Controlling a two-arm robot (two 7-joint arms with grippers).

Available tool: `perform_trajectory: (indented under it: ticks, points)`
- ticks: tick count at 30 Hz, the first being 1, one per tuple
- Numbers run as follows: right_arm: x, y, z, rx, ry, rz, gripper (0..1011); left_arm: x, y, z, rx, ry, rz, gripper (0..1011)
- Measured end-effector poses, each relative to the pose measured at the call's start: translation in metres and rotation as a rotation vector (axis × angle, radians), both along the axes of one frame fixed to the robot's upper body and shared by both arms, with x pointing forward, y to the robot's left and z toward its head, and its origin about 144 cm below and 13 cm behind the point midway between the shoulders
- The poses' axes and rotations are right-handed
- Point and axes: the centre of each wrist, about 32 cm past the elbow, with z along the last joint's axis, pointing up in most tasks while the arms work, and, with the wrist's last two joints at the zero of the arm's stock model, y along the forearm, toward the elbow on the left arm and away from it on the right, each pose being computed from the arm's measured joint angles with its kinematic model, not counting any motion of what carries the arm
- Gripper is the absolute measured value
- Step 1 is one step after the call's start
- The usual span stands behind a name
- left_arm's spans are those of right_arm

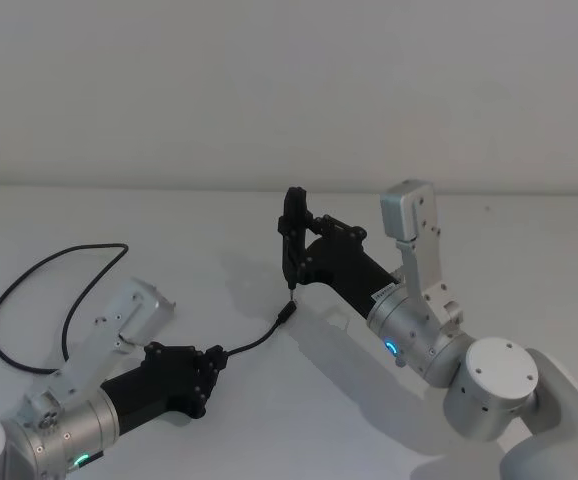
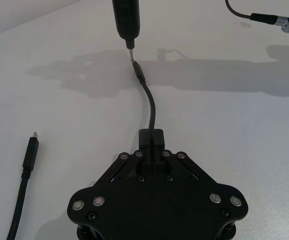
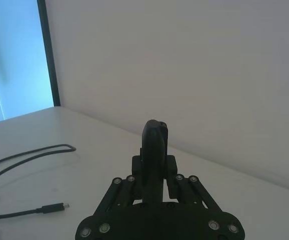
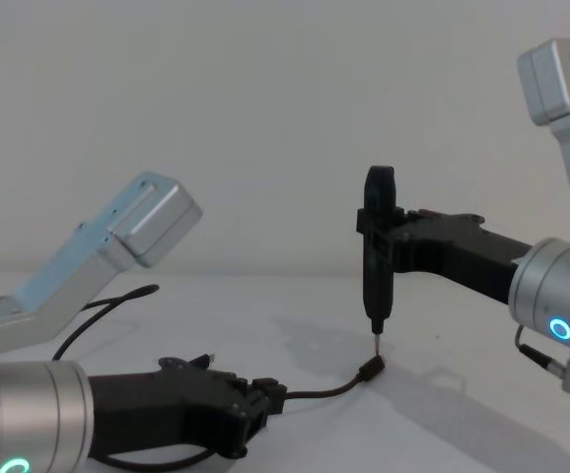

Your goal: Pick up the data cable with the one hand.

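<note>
Grasp step: black angular left gripper (image 1: 212, 368) clenched on thin black data cable (image 1: 259, 342) low on white surface (image 1: 299, 420), plug beneath right gripper's (image 1: 294, 235) clamped pen-shaped tool (image 4: 378, 256); lift needed next

The left claw (image 4: 265, 399) grips the data cable (image 4: 324, 389) low over the table (image 4: 443, 325); the right claw (image 4: 369, 222) holds an upright pen-shaped tool (image 4: 378, 256) above its plug.

Silver cylindrical wrists, green ring light left, blue right, black angular screw-studded fingers (image 2: 152, 142), grey links
</note>
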Motion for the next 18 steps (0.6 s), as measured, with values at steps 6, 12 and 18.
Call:
perform_trajectory:
  ticks: [6, 12, 18]
  points:
    - [0.0005, -0.0014, -0.0013, -0.004, -0.004, -0.002, 274, 0.0, 0.0, 0.0, 0.0, 0.0, 0.0, 36]
    - [0.0008, -0.0024, -0.0019, -0.006, -0.008, -0.004, 275, 0.0, 0.0, 0.0, 0.0, 0.0, 0.0, 36]
    - [0.001, -0.003, -0.0023, -0.008, -0.011, -0.005, 275, 0.0, 0.0, 0.0, 0.0, 0.0, 0.0, 36]
